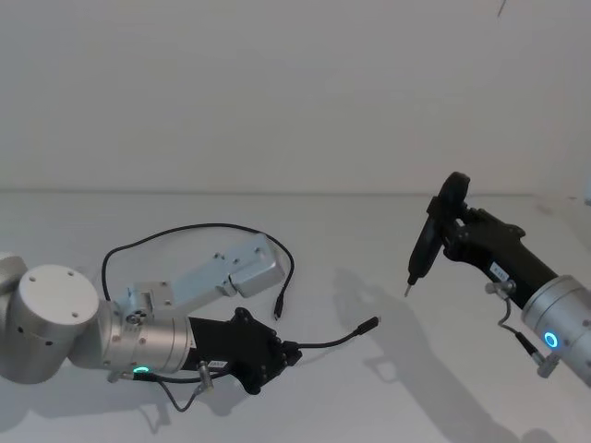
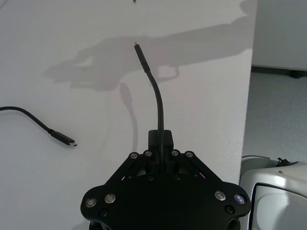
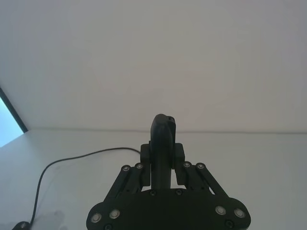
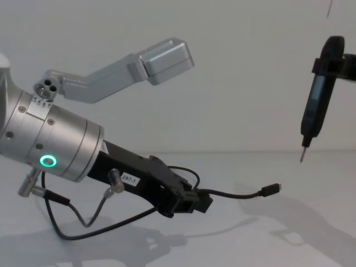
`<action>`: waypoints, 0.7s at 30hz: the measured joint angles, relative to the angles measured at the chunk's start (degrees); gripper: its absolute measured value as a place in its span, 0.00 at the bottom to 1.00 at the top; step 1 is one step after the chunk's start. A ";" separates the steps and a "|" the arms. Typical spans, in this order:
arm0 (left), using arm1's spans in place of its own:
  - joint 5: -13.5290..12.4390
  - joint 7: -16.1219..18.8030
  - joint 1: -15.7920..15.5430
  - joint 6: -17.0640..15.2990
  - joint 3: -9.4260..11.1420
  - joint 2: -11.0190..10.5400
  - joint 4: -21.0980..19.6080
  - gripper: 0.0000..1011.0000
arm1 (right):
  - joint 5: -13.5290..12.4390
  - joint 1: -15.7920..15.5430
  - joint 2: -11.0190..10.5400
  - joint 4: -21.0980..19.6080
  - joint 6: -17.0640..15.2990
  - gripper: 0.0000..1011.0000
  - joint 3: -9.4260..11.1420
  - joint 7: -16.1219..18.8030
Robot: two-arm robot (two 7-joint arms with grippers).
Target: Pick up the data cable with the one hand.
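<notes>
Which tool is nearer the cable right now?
Left. The left tool is shut on the cable, with one plug sticking out beyond it. The right tool is raised well off to the cable's right, shut on a pen-shaped screwdriver.

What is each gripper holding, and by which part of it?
The left gripper is shut on the data cable a short way behind one plug. The right gripper is shut on the pen-shaped tool near its top, tip down.

white table (image 1: 351, 231), plain matte top. thin black cable (image 1: 185, 231) loops across it, one plug (image 2: 61, 137) lying flat on the surface, other end raised off it.
</notes>
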State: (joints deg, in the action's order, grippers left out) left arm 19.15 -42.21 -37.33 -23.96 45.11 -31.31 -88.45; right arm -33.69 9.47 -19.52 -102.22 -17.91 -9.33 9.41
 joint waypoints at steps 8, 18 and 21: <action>-0.01 -0.08 -0.01 0.10 0.03 -0.09 -0.08 0.04 | -0.67 0.82 -0.20 1.46 -0.45 0.28 -1.15 0.78; 0.00 -0.16 -0.01 0.15 0.04 -0.15 -0.14 0.04 | -1.13 1.28 -0.55 2.60 -0.63 0.28 -2.14 1.25; -0.01 -0.18 -0.01 0.16 0.04 -0.16 -0.16 0.04 | -1.16 1.34 -0.66 2.83 -0.61 0.28 -2.35 1.30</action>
State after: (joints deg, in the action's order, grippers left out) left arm 19.14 -42.38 -37.35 -23.80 45.15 -31.47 -88.61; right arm -34.84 10.81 -20.17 -99.39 -18.52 -11.68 10.71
